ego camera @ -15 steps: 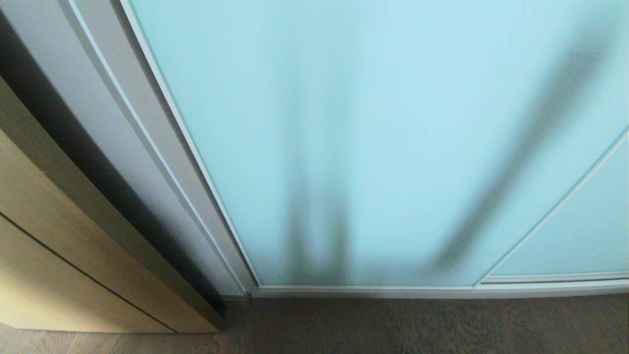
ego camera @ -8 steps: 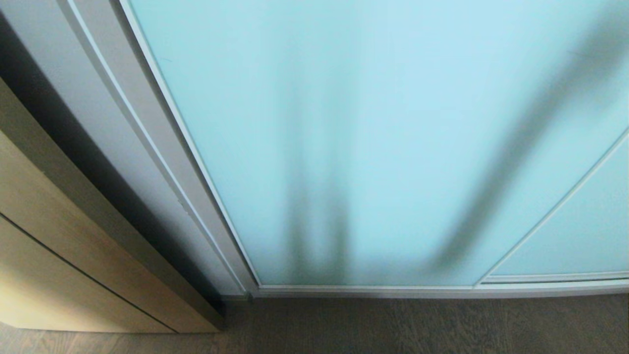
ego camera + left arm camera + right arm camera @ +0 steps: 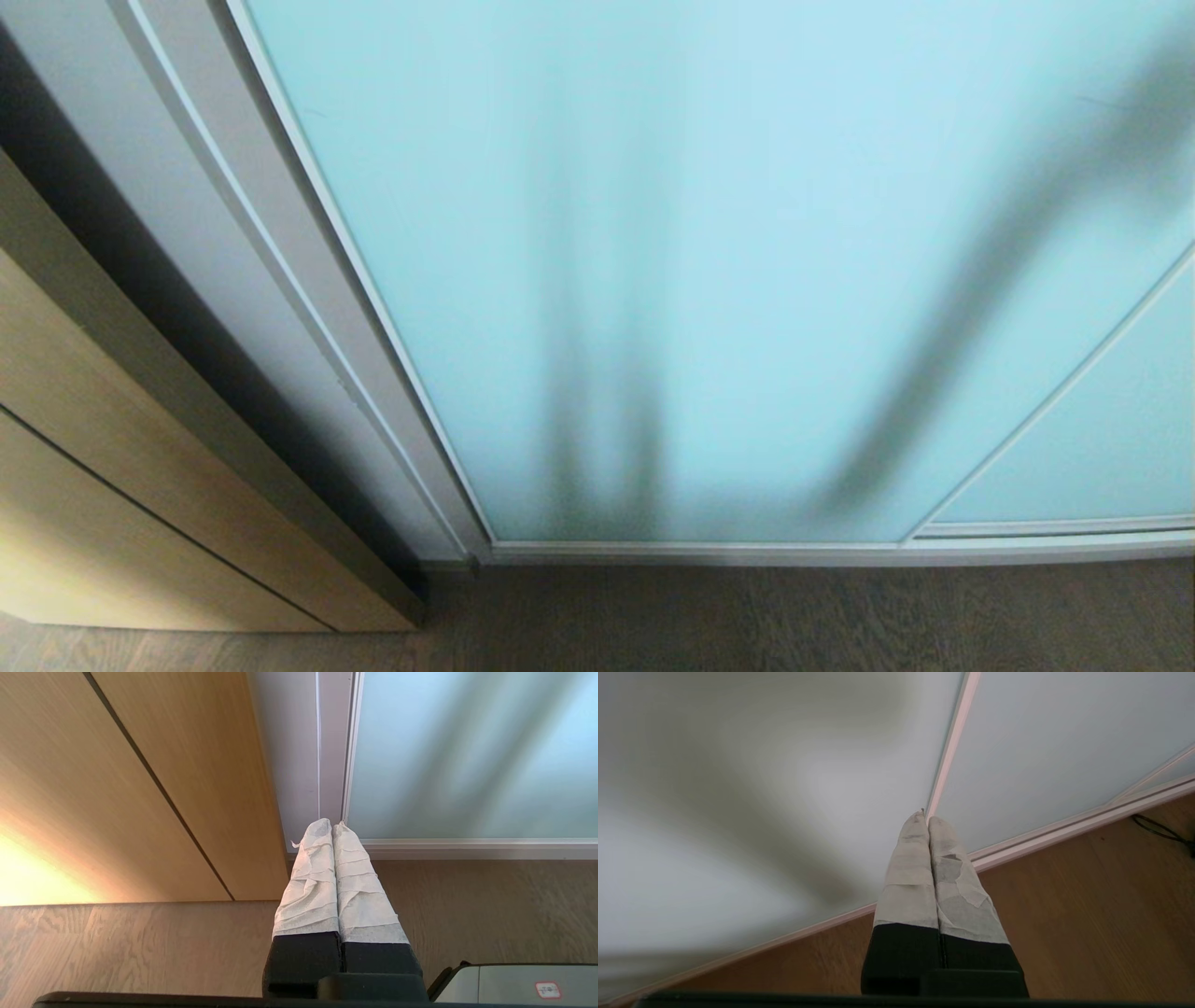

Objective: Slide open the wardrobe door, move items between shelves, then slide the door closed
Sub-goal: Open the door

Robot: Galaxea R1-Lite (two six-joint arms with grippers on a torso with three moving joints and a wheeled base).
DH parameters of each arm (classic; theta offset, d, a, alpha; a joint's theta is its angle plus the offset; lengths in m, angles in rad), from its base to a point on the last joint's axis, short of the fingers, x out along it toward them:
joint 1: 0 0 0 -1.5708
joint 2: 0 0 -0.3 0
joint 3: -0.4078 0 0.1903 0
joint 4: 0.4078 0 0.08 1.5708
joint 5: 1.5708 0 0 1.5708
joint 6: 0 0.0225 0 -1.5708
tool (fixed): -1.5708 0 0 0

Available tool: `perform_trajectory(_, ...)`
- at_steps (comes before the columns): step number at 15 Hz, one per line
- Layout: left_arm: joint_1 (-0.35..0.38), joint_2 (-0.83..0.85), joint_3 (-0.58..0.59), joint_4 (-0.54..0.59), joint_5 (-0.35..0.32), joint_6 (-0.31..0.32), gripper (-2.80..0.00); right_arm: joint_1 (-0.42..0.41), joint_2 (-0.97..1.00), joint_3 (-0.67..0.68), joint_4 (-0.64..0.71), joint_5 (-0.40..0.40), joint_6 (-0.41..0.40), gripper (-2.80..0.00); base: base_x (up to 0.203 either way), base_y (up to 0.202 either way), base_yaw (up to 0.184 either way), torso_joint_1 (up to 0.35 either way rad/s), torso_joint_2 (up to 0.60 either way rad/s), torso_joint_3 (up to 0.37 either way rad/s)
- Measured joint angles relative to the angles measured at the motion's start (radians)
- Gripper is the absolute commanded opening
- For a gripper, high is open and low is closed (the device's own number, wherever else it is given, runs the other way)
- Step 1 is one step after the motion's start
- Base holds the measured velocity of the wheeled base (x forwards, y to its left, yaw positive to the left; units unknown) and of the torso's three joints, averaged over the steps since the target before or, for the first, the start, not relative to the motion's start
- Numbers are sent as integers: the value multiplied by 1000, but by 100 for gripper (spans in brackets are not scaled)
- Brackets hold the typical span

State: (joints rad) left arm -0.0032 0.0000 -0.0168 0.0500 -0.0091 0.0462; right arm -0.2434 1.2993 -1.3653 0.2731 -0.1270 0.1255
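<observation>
The sliding wardrobe door point(image 3: 709, 280), frosted pale blue glass in a thin silver frame, fills the head view and stands closed. It also shows as the sliding wardrobe door point(image 3: 467, 756) and the sliding wardrobe door point(image 3: 738, 788) in the wrist views. Neither arm is in the head view. My left gripper point(image 3: 332, 823) is shut and empty, low over the floor and pointing at the door's left frame edge. My right gripper point(image 3: 926, 817) is shut and empty, pointing at the thin vertical frame strip point(image 3: 948, 756) between two glass panels. The items and the shelves are hidden behind the door.
A light wooden cabinet point(image 3: 103, 485) stands left of the wardrobe, with a grey jamb point(image 3: 280, 280) between it and the door. Wood floor point(image 3: 794, 616) runs along the bottom track. A black cable point(image 3: 1162, 833) lies on the floor at the right. Soft shadows cross the glass.
The upper part of the slanted shadow on the right of the glass has shifted down and to the right. The door and the rest of the head view are unchanged.
</observation>
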Motion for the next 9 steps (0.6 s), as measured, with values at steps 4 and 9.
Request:
perform_trajectory(4,0,0,0,0,0,-1,-280,-31,57,0,-97,0,-18,-280,0,0,0,0,0,0)
perform_trajectory(9,0,0,0,0,0,0,-280,-66,114,3,-150,0,-22,-280,0,0,0,0,0,0)
